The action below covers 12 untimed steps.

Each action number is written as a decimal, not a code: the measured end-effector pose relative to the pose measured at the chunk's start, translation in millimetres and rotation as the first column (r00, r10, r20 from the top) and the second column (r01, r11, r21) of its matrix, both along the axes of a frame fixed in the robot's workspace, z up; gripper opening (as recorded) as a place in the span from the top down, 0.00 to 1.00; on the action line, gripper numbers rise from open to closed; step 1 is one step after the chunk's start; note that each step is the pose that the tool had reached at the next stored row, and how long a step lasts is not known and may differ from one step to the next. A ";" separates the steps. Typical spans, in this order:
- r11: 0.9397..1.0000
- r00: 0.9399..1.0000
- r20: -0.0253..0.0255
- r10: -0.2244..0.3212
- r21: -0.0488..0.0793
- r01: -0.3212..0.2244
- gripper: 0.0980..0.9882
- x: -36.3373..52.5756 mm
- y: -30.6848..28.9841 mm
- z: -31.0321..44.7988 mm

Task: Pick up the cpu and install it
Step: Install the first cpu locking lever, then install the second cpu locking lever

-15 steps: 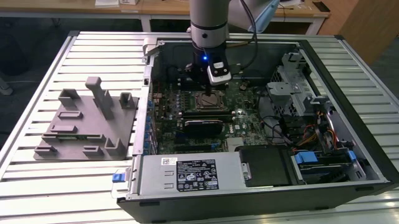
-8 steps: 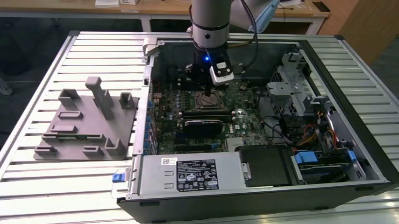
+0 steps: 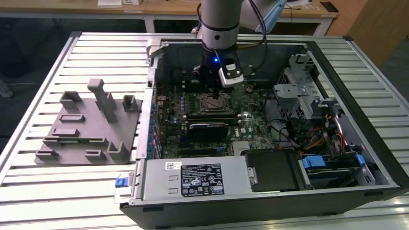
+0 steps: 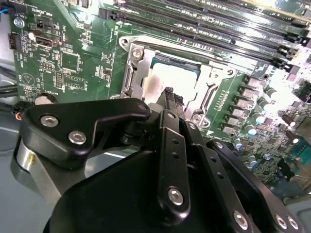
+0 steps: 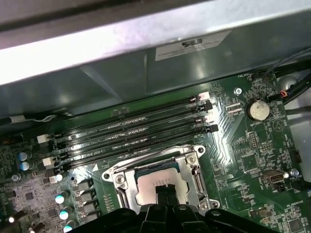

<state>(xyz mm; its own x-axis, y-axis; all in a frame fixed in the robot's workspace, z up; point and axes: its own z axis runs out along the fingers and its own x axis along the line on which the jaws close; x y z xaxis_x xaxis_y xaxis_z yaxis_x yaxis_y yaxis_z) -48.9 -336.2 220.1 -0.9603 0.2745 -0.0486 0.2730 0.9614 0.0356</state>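
At the near edge of the exterior view, toward six o'clock, the open computer case (image 3: 191, 211) lies on its side on a slatted table (image 3: 38, 191), with the power supply (image 3: 191, 179) in front. At nine o'clock, right beside the case, stands the grey fixture (image 3: 89, 127) with its posts and pockets. Deeper in, near the middle of the motherboard (image 3: 246, 127), the arm (image 3: 221, 21) reaches straight down from twelve o'clock, so the gripper (image 3: 221, 92) hangs just above the socket (image 3: 214, 103).

In both wrist views the cpu (image 4: 163, 82) (image 5: 158, 179) lies flat inside the socket's metal frame (image 4: 214, 80) (image 5: 192, 167) (its pale silver top facing up, apparently seated). The fingers (image 4: 170, 99) stand close together over the chip, tips at or just above its surface; they do not pinch it. Beyond the socket run the memory slots (image 5: 136, 131), and the coin battery (image 5: 257, 109) sits to one side.
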 end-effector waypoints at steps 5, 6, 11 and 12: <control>1.000 1.000 0.000 0.004 0.000 -0.004 0.99 0.0 0.0 10.9; 1.000 1.000 0.000 0.005 0.000 -0.005 0.99 0.0 0.0 12.6; 1.000 1.000 0.000 0.005 0.000 -0.005 0.99 0.0 0.0 13.3; 1.000 1.000 0.000 0.005 0.000 -0.005 0.99 0.0 0.0 13.7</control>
